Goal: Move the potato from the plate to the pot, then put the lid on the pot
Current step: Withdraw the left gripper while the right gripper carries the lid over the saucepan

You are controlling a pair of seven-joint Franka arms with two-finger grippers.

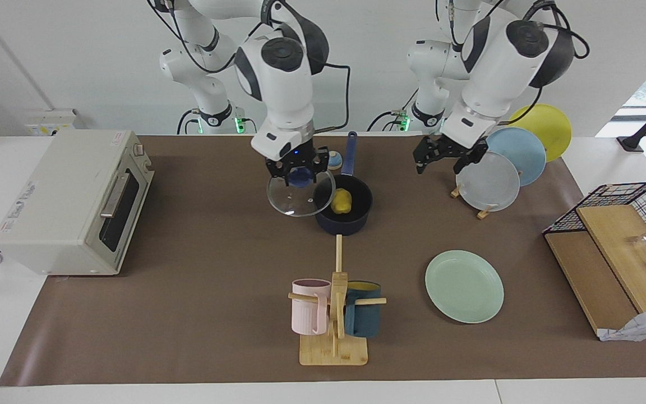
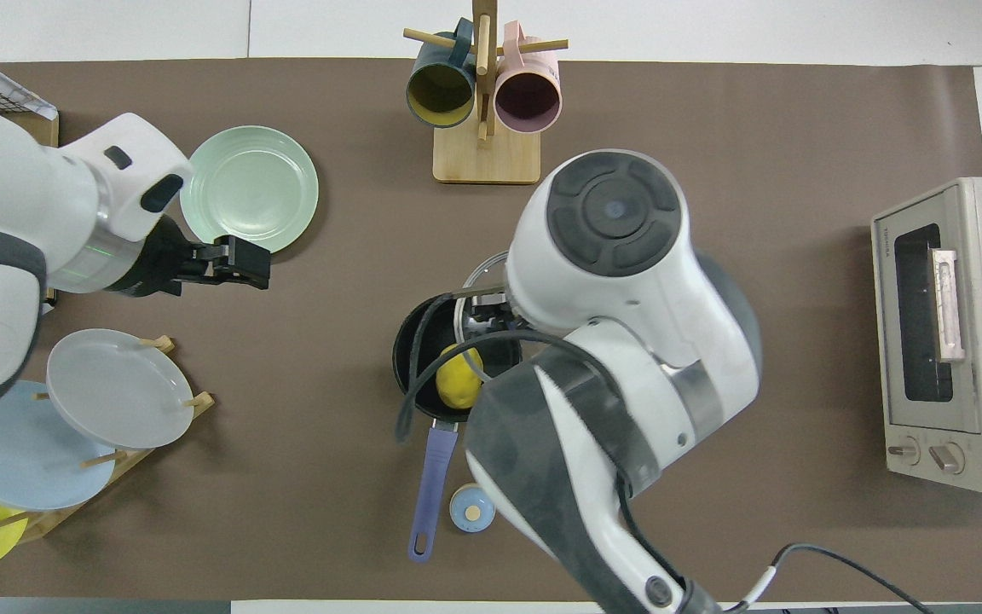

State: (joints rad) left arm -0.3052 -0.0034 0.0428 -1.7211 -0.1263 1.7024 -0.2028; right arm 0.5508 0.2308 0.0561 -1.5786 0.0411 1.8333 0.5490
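The yellow potato [image 1: 341, 201] [image 2: 457, 385] lies inside the dark navy pot [image 1: 351, 223] [image 2: 413, 358], whose blue handle [image 2: 429, 488] points toward the robots. My right gripper [image 1: 299, 175] is shut on the blue knob of the clear glass lid [image 1: 295, 201] [image 2: 476, 275]. The lid hangs tilted over the pot's edge on the right arm's side. In the overhead view the right arm hides its own gripper. My left gripper [image 1: 441, 164] [image 2: 251, 263] is open and empty, up in the air beside the plate rack. The mint-green plate [image 1: 464, 286] [image 2: 250, 189] lies bare.
A toaster oven [image 1: 70, 199] [image 2: 951, 333] stands at the right arm's end. A mug rack [image 1: 334, 314] [image 2: 484, 111] stands farther from the robots than the pot. A small bell [image 2: 471, 507] sits beside the pot handle. A plate rack [image 1: 505, 163] and a wire basket [image 1: 626, 224] occupy the left arm's end.
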